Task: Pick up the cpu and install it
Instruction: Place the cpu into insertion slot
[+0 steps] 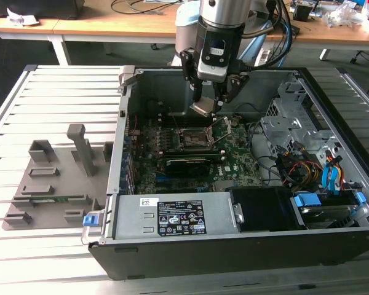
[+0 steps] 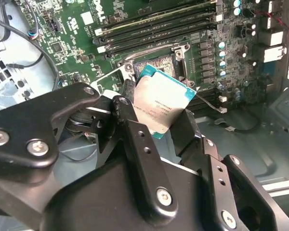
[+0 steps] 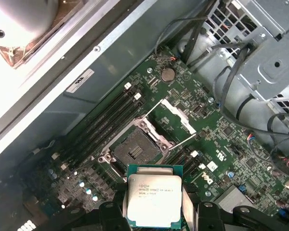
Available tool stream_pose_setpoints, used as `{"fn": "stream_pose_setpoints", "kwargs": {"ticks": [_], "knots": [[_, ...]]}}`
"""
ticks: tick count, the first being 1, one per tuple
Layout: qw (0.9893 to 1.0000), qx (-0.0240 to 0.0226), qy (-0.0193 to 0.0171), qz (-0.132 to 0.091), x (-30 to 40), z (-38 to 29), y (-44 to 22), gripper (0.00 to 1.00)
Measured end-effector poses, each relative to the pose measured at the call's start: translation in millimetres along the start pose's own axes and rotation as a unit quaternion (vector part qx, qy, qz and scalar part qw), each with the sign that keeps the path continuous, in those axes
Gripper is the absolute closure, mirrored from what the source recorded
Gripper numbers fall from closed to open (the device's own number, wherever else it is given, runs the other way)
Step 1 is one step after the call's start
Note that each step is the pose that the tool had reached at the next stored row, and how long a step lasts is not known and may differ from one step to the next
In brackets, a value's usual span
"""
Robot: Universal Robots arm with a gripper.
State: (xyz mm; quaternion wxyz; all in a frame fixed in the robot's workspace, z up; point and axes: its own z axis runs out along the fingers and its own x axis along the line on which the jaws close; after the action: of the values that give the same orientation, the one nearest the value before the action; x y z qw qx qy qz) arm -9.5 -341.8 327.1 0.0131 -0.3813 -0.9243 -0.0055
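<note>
Two fingers [image 2: 134, 126] pinch the cpu [image 3: 153, 202] by its edges, in the air near the open socket [image 3: 135, 150], so I judge that a tilt or slip could bend the socket pins.

"What is this room, a workshop?"

"More a robotics lab, I'd say. There's a robot arm [image 1: 224, 18] over an opened computer case [image 1: 234, 252] on a slatted metal counter [image 1: 55, 86], and cables [image 1: 135, 6] strewn across the wooden counter [image 1: 98, 26] behind."
</note>
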Motion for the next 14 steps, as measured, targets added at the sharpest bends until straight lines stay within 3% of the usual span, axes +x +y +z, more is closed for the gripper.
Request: {"fn": "stream_pose_setpoints", "kwargs": {"ticks": [6,14], "knots": [[0.9992,-0.001,-0.0001,0.039,0.0,0.1,0.0,0.46],[0.9955,-0.0024,-0.0002,0.095,0.0,0.3,0.0,0.46]]}}
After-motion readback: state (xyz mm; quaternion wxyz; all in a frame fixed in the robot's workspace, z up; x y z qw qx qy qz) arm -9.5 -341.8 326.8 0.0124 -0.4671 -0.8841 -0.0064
